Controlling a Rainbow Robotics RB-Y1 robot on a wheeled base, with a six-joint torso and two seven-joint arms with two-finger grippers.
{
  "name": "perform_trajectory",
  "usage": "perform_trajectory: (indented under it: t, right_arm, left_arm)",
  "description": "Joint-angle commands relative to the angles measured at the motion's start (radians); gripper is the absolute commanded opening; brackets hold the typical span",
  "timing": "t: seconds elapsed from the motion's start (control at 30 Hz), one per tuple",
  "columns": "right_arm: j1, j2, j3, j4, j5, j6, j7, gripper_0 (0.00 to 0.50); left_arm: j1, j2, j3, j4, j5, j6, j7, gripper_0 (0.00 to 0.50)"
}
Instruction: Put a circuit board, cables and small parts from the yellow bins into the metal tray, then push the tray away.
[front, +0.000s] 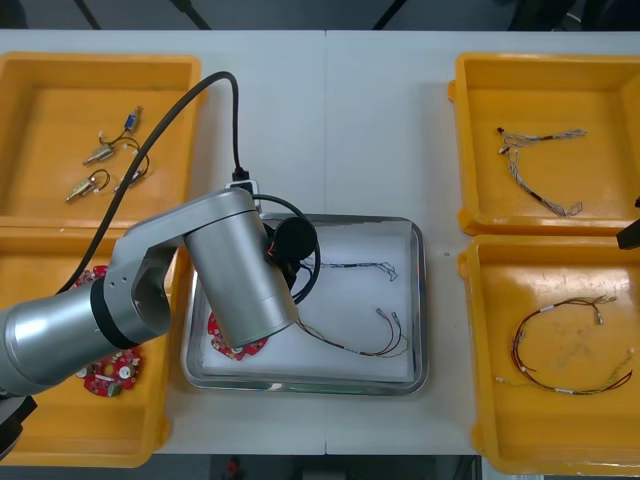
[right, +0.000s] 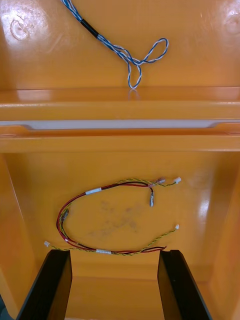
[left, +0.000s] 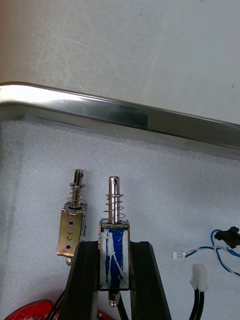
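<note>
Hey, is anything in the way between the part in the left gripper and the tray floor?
Nothing visible. The left gripper holds the small metal part over the tray's white lining. A second metal part lies close beside it, a gap between them. The right gripper hangs open over a yellow bin.

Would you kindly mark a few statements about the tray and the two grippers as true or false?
The left gripper is shut on a small metal part. True.
The metal tray holds no cables. False: cables lie in it.
The right gripper grips the red and yellow cable. False: its fingers stand open, and the cable lies loose in the yellow bin.
A second small metal part lies in the tray beside the held one. True.
</note>
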Motion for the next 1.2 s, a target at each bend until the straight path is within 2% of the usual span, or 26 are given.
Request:
perform_trajectory:
  t: [0.03,0.6,0.67,0.73,0.83,0.97,1.2]
  right_arm:
    - [0.009,-0.044,-0.029,-0.022,-0.008,0.003,-0.040,0.500]
    - [0.009,-0.044,-0.029,-0.022,-0.008,0.003,-0.040,0.500]
    - [0.009,-0.044,-0.029,-0.022,-0.008,0.003,-0.040,0.500]
    - [0.009,-0.044,-0.029,-0.022,-0.008,0.003,-0.040,0.500]
    - [0.009,-0.044,-0.029,-0.022,-0.008,0.003,-0.040,0.500]
    - [0.009,-0.044,-0.029,-0.022,-0.008,0.003,-0.040,0.500]
    - [0.009,-0.044,-0.029,-0.022,-0.008,0.003,-0.040,0.500]
  left_arm:
    - [0.011,-0.034,-0.040,-0.011,-0.028,-0.011,-0.005,0.002]
    - [0.011,-0.039,-0.109,0.029,-0.059,-0.029,0.001,0.007]
    - [0.011,-0.039,-0.109,0.029,-0.067,-0.029,-0.003,0.070]
    - [0.011,-0.039,-0.109,0.029,-0.078,-0.035,-0.005,0.206]
    - [0.010,-0.037,-0.109,0.028,-0.088,-0.041,-0.003,0.322]
    - [-0.007,-0.030,-0.109,0.020,-0.087,-0.040,0.000,0.411]
    - [-0.046,0.000,-0.069,-0.071,-0.015,-0.005,0.009,0.470]
